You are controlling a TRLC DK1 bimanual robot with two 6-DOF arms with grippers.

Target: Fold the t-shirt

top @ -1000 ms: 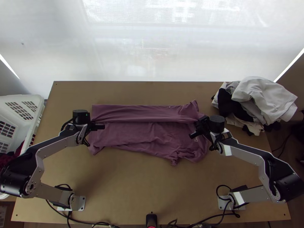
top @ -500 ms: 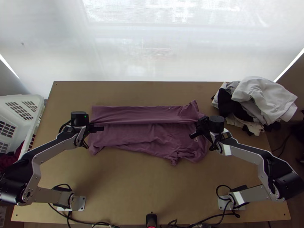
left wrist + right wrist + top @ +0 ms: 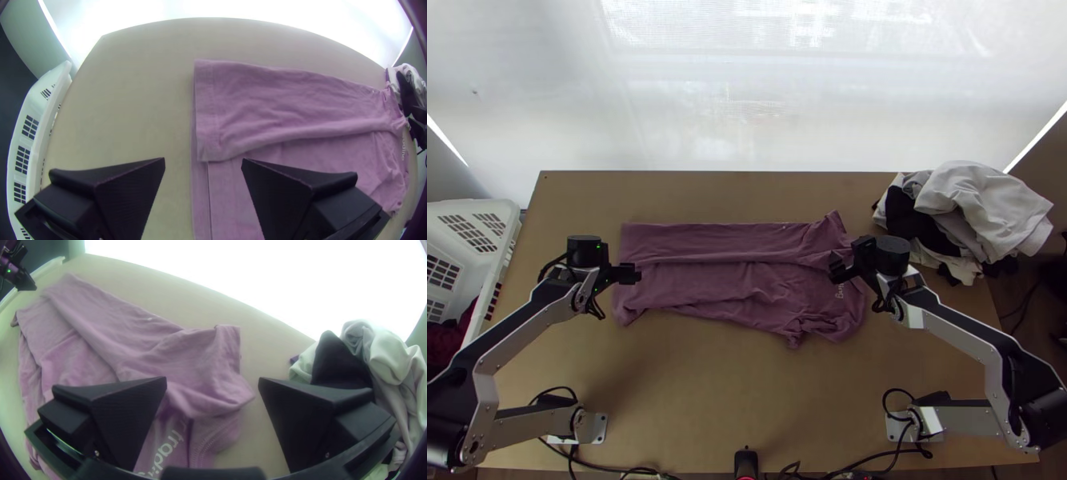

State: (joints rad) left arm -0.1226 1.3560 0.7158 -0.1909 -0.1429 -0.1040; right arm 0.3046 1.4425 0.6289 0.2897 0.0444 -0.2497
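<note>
Table (image 3: 699,400), lower frame; t-shirt (image 3: 719,282), centre, partly folded. Left gripper (image 3: 637,274), centre-left, spread; right gripper (image 3: 836,269), right of centre, spread.

Passing room: broad worktop (image 3: 723,392) strip between shirt (image 3: 723,242) and arm bases; narrower strip beyond shirt. In way: clothes pile (image 3: 979,204) right, basket (image 3: 510,214) left, left tool (image 3: 637,274) and right tool (image 3: 837,268) at shirt ends.

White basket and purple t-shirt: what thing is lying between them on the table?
In the left wrist view, the stretch of tabletop between the basket and the t-shirt is bare; the open left tool hangs partly above it.
</note>
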